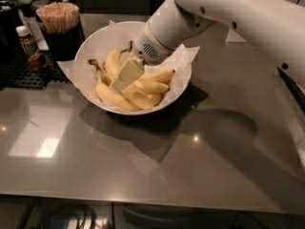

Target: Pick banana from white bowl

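The white bowl [178,87] stands on the grey counter at the back left, lined with white paper. Several yellow bananas lie in it. The banana [108,96], the longest one with a dark brown stem tip, curves along the bowl's left and front side. My gripper [120,84] reaches down from the upper right into the bowl. Its cream tip rests over the middle of the bunch, right beside the long banana and in front of an upright banana [113,62]. Shorter bananas [155,81] lie to its right.
A dark cup of wooden sticks [59,20] stands behind the bowl on the left. A small brown bottle [27,41] and other containers sit on a black mat [24,73] at the far left. The grey counter [157,161] stretches toward the front edge.
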Motion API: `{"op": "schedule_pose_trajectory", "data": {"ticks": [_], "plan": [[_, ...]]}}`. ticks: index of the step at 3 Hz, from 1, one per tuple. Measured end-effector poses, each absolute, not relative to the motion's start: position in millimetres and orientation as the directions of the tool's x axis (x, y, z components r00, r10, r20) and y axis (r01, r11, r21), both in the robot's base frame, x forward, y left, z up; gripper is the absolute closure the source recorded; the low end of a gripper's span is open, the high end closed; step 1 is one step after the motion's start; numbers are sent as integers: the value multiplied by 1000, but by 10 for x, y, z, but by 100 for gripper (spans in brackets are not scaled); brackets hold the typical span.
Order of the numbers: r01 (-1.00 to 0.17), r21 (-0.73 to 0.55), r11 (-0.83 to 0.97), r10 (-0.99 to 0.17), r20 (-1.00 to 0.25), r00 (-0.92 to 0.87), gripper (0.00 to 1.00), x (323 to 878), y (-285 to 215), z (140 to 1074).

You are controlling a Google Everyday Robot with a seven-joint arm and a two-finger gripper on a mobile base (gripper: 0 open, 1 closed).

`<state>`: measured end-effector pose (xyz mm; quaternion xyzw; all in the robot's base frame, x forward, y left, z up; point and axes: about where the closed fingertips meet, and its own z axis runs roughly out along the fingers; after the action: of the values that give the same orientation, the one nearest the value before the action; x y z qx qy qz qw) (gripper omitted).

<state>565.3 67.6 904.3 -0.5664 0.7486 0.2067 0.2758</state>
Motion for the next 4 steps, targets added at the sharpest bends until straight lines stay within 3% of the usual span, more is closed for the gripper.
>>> {"op": "schedule_pose_trajectory", "data": {"ticks": [1,2,4], "plan": [[-962,-2,274,-734,-647,-208,23,5653,677,9042],[-962,-2,274,-734,-647,-208,33,5653,677,9041],[-953,87,290,-708,-650,-275,34,5681,827,8721]]}}
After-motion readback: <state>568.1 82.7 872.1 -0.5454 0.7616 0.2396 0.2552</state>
